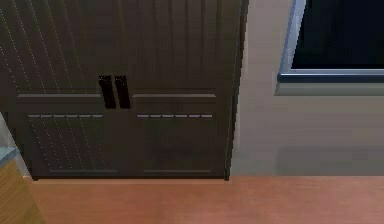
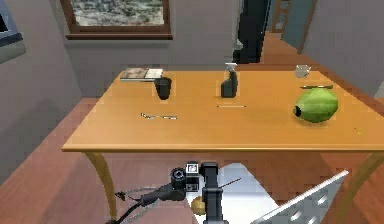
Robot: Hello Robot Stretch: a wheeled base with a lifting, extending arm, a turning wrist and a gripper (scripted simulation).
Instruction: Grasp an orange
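A small round orange-brown blob (image 2: pixel 200 207) sits just beside the arm (image 2: pixel 212 200), too small to identify.

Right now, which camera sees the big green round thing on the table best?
The arm side view: the green round thing sits whole on the wooden table, toward the picture's right. The forward view faces dark double doors and a window.
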